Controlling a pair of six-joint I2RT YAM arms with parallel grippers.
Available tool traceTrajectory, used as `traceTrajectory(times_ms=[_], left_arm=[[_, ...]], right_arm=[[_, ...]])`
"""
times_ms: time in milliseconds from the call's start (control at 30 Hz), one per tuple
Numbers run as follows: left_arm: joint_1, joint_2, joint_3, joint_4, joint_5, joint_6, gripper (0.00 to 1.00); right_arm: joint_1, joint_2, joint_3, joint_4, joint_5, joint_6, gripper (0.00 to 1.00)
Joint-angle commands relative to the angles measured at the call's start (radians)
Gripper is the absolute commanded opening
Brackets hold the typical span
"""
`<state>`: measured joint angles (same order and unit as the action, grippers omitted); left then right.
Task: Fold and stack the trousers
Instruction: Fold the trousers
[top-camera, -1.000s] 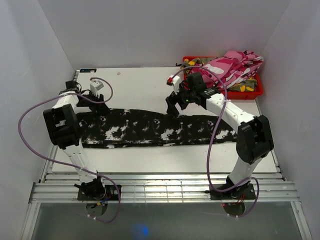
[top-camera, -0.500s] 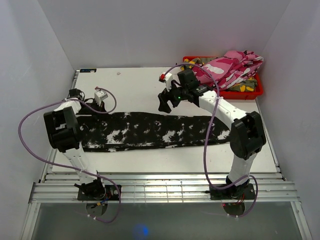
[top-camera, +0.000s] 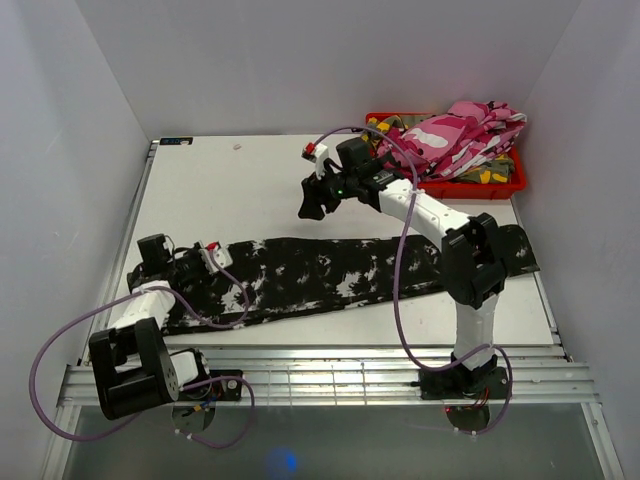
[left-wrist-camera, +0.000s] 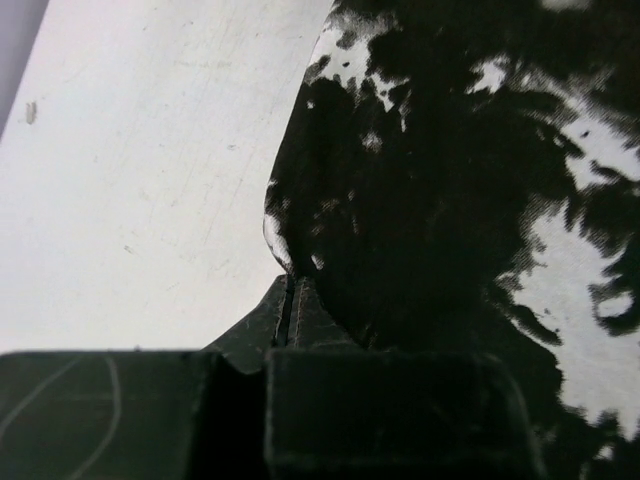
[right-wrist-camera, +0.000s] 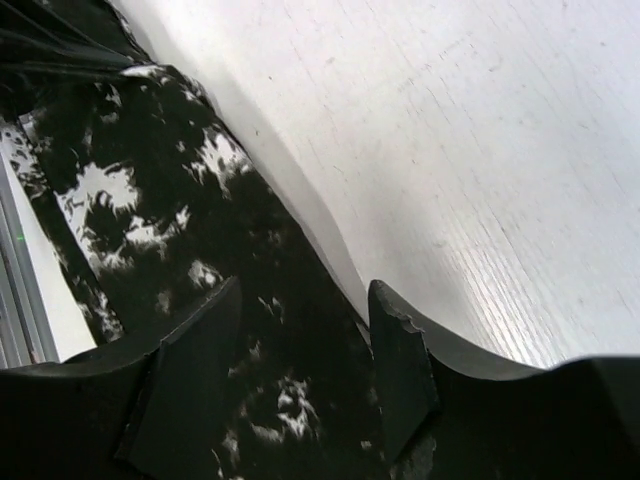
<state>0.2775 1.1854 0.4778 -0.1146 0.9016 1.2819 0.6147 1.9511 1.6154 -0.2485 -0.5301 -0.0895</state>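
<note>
The black trousers with white splotches lie stretched in a long strip across the table, slanting toward the near left. My left gripper is low at their left end and shut on the cloth's edge. My right gripper hovers over the far edge of the strip near its middle. Its jaws stand apart, with the trousers' far edge showing between the fingers. Pink-white camouflage trousers are heaped in the red bin.
The red bin stands at the back right corner and also holds green-yellow camouflage cloth. The white table shows bare behind the strip. A metal rail frame runs along the near edge.
My left gripper has shut on the trousers' left end and swung toward the near edge, dragging that end with it. My right gripper moved left and its jaws narrowed.
</note>
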Motion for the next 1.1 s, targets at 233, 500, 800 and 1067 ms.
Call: traceTrajectory(times_ms=[233, 500, 800, 1067], left_arm=[[-0.003, -0.052, -0.134, 0.191, 0.141, 0.378, 0.0], [-0.004, -0.056, -0.171, 0.201, 0.295, 0.7, 0.0], [-0.004, -0.023, -0.188, 0.141, 0.35, 0.971, 0.0], [-0.004, -0.013, -0.154, 0.155, 0.347, 0.976, 0.0]], right_arm=[[0.068, 0.147, 0.156, 0.069, -0.07, 0.082, 0.5], [0.086, 0.239, 0.256, 0.052, -0.132, 0.082, 0.71], [0.157, 0.279, 0.238, -0.078, -0.139, -0.246, 0.96], [0.207, 0.304, 0.207, -0.072, -0.087, -0.38, 0.52]])
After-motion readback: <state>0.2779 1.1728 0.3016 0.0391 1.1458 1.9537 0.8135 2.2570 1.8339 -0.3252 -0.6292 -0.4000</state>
